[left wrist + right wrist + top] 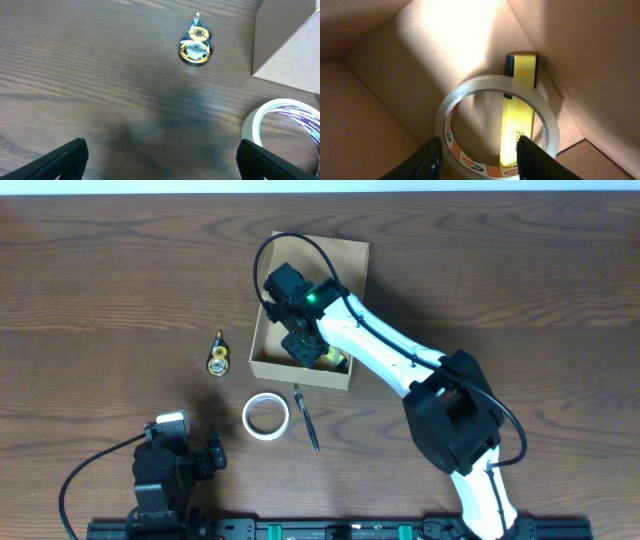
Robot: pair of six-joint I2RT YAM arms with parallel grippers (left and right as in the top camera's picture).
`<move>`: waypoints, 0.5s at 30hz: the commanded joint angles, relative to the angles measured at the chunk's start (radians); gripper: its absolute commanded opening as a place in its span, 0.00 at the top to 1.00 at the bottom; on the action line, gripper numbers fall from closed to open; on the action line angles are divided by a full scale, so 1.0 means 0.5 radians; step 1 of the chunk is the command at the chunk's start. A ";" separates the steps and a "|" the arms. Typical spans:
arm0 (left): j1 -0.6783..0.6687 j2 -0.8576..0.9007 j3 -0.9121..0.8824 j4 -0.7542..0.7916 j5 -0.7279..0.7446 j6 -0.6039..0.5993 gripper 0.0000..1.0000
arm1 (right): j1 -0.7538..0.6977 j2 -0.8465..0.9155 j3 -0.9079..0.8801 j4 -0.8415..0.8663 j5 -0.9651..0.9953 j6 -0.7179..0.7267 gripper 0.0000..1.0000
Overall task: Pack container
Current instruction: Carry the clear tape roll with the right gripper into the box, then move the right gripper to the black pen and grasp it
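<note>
The tan cardboard container (262, 330) stands open in the middle of the table, its flap lid folded back on the far side. My right gripper (303, 345) reaches down inside it. In the right wrist view the right gripper (479, 160) is opening at the near rim of a clear tape roll (492, 87), low over the box floor (370, 100). A yellow and black item (520, 105) lies under the roll. My left gripper (162, 160) hangs open over bare wood near the table's front left, holding nothing.
A white tape roll (265, 416) lies in front of the box, with a dark pen (306, 418) beside it on the right. A small correction-tape dispenser (217, 360) lies left of the box. The left wrist view shows the dispenser (196, 45), the white roll (285, 120) and a box corner (285, 45).
</note>
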 commanded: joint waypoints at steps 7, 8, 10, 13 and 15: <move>-0.008 -0.008 -0.034 -0.013 -0.008 0.022 0.05 | -0.007 0.003 0.159 -0.020 0.115 -0.022 0.51; -0.008 -0.008 -0.034 -0.013 -0.008 0.022 0.05 | -0.007 -0.004 0.227 -0.037 0.140 -0.023 0.51; -0.008 -0.008 -0.034 -0.013 -0.008 0.022 0.05 | -0.007 -0.021 0.345 -0.072 0.143 -0.022 0.50; -0.008 -0.008 -0.034 -0.013 -0.008 0.022 0.05 | -0.006 -0.048 0.603 -0.271 0.143 -0.021 0.43; -0.008 -0.008 -0.034 -0.014 -0.008 0.022 0.05 | -0.002 -0.066 0.706 -0.455 0.127 -0.018 0.38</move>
